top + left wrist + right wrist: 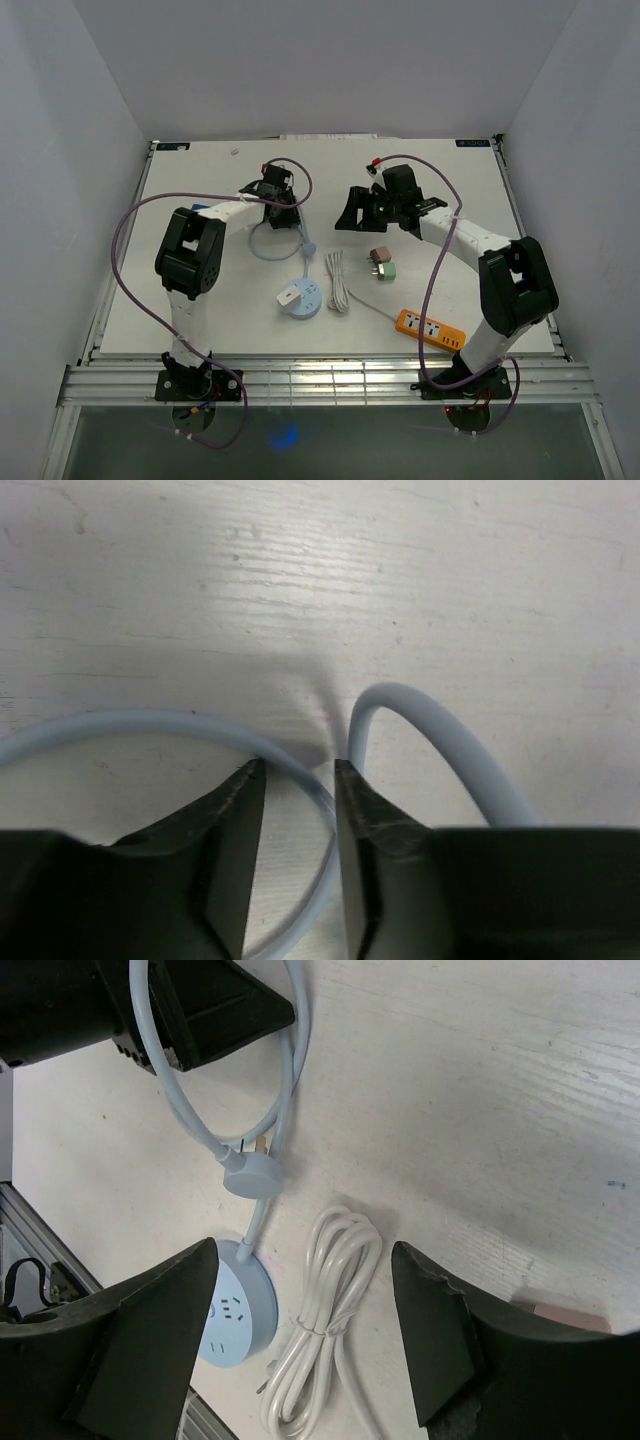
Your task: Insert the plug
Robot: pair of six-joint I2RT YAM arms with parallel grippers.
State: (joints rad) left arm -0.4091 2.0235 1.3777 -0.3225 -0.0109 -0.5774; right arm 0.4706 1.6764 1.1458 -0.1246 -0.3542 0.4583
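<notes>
Barely begun, by the look of things. Saw the pale blue plug [250, 1175] lying loose on the desk [200, 180], just beyond the round blue socket [235, 1315], prongs in nothing. Found the L claw [300, 767] down at desk level, jaws half apart, straddling the blue cable [420, 705]. Noted bare desk showing in the gap beside the cable, so read it as released, not pinching, gripping nothing. Found the R claw [305, 1250] spread wide & empty, hanging above the plug, round socket & white cord bundle [335, 1290]. Spotted the orange power strip [430, 328] near the R arm's base, well apart from the plug, w/ nothing plugged in as far as could be told. Judged everything left to do: clamp cable or plug, carry over, line up prongs, push home. Couldn't tell for sure which socket was meant; took the orange strip as likeliest.
</notes>
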